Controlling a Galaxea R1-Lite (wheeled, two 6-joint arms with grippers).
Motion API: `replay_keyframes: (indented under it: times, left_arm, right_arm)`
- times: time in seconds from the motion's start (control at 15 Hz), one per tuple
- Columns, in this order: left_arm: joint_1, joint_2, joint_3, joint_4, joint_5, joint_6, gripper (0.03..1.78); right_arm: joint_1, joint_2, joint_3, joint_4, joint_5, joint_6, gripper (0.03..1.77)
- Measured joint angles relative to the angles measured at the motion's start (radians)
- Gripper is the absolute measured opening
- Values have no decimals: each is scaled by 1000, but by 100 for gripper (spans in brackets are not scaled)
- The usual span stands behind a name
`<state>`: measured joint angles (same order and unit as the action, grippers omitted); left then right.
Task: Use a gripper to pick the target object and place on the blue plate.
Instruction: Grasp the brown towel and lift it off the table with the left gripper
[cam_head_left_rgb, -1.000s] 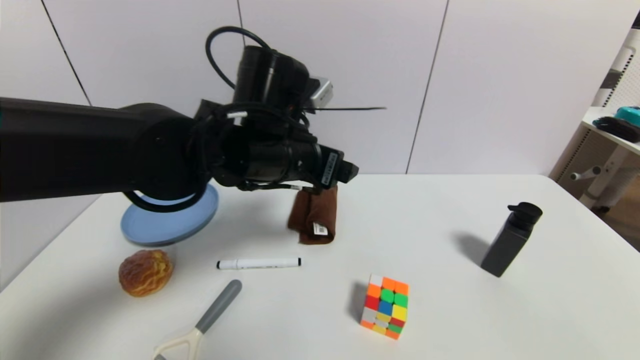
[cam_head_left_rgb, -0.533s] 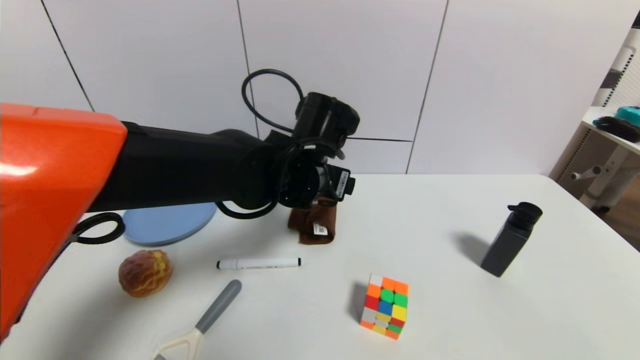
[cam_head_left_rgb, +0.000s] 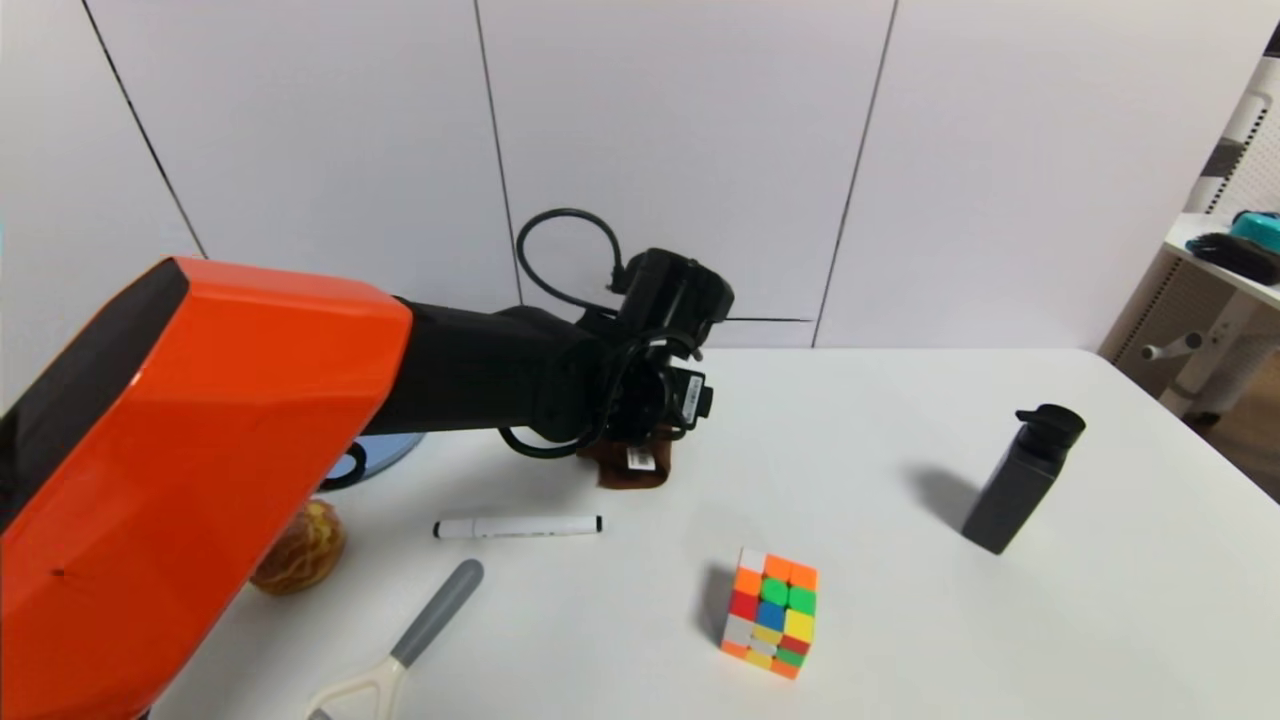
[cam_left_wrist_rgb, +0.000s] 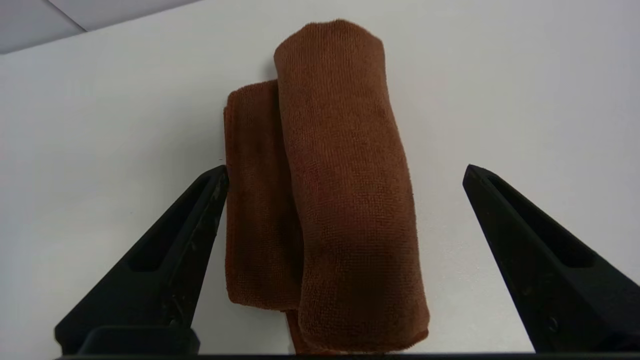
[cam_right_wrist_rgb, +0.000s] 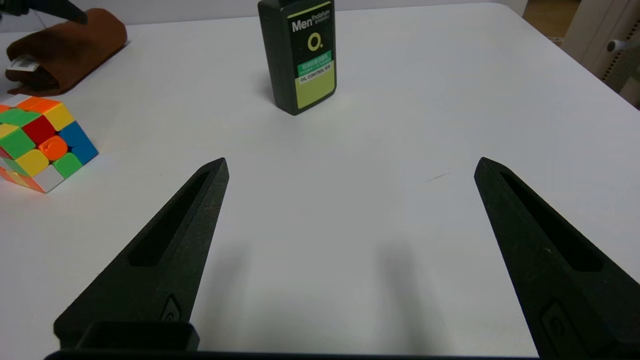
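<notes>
The dark brown rolled towel lies on the white table at centre, mostly covered by my left gripper, which hangs low right over it. In the left wrist view the towel lies lengthwise between the two spread black fingers, and the gripper is open around it; one fingertip is at the towel's folded edge, the other stands well clear. Only a sliver of the blue plate shows behind the orange arm. My right gripper hovers open over bare table with nothing in it; the towel shows far off.
A white marker, a bread bun and a grey-handled tool lie front left. A colour cube sits in front of the towel. A dark bottle stands at the right.
My left arm has swung forward and dropped, bringing the gripper down onto the towel. The arm now hides most of the blue plate and part of the bun.
</notes>
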<state>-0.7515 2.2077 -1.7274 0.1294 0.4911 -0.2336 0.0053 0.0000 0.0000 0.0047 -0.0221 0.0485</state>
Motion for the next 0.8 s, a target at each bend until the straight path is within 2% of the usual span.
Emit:
replay_keyframes:
  times: [0.73, 0.8]
  left_arm:
    - [13, 75, -1, -3, -2, -60, 169]
    - [12, 80, -2, -3, -3, -61, 160]
  right_arm:
    - [0, 0, 0, 0, 0, 0, 170]
    - [0, 0, 0, 0, 0, 0, 170]
